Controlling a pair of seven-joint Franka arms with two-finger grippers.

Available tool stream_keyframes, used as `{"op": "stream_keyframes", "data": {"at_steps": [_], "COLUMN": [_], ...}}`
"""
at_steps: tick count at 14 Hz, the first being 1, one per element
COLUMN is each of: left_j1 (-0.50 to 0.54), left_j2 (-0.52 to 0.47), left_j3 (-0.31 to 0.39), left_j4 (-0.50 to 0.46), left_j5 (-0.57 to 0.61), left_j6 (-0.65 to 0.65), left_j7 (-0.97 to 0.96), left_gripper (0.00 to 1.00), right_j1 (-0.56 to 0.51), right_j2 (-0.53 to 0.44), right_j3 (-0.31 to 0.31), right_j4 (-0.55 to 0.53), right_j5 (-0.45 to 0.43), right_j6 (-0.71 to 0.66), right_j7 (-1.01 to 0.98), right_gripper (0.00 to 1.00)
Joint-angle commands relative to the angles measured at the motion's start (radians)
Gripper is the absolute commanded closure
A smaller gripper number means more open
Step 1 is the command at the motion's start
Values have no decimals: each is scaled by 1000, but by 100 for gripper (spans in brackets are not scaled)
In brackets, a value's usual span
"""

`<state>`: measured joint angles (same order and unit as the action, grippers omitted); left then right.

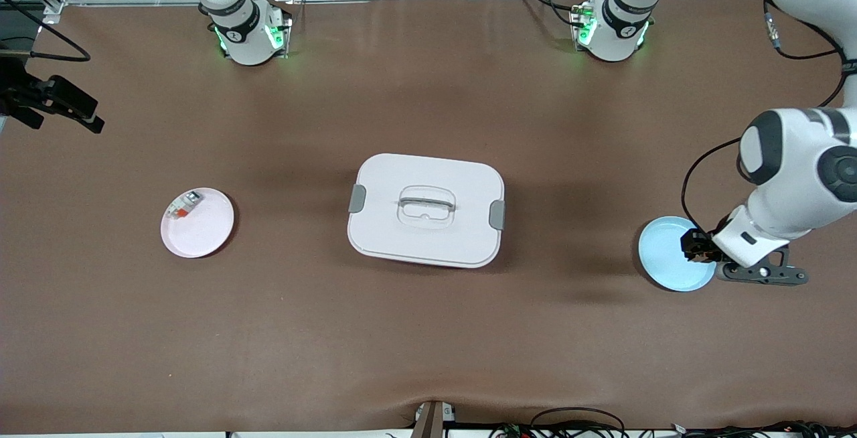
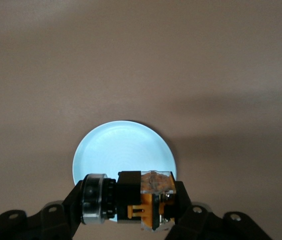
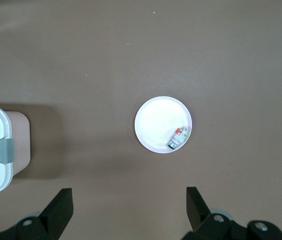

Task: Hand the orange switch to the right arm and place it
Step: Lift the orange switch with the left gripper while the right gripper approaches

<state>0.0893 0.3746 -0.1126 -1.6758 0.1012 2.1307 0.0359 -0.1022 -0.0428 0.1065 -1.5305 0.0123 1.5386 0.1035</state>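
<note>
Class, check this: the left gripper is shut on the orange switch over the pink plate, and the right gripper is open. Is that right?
Not quite. The left gripper holds the orange switch over the blue plate, as the left wrist view shows. The right gripper is indeed open.

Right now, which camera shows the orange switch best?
The left wrist view: the switch fills the foreground, clamped in the left end effector over the blue plate. The front view shows only a dark speck; the right wrist view misses it.

Left hand [image 2: 131, 210] clamped shut; right hand [image 3: 128, 207] spread wide.
</note>
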Motion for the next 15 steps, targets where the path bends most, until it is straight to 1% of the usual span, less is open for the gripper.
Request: {"op": "stream_keyframes", "data": {"at_steps": [1,3,7,9,12,15], "left_j1": [0,-2,-2,1,0,-2], "left_j2": [-10,-20,-23,-26,-40,-40], "left_j3": [-18,-31,-116,-176,-242,-315], "left_j4": [91,131,198,202,203,217], "left_j5": [-64,-101,-107,-133,-202,-215], "left_j6": [-109,-164,-248,-273,-279,-279], "left_j7": [-13,-60,-236,-386,-568,-747], "left_gripper": [100,100,100,100,100,100], "right_j1": [-11,-11,-11,-10,16,16], "right_j2": [7,7,7,7,12,15], "right_j3": [12,12,12,13,13,13], "right_j4": [18,18,20,20,20,20], "right_j5": [-5,-3,-2,-2,-11,-12], "right_j6": [-14,-14,-12,-14,-12,-9], "right_j7": [-1,-1,1,1,-2,-5], "right_gripper": [0,0,0,0,0,0]}}
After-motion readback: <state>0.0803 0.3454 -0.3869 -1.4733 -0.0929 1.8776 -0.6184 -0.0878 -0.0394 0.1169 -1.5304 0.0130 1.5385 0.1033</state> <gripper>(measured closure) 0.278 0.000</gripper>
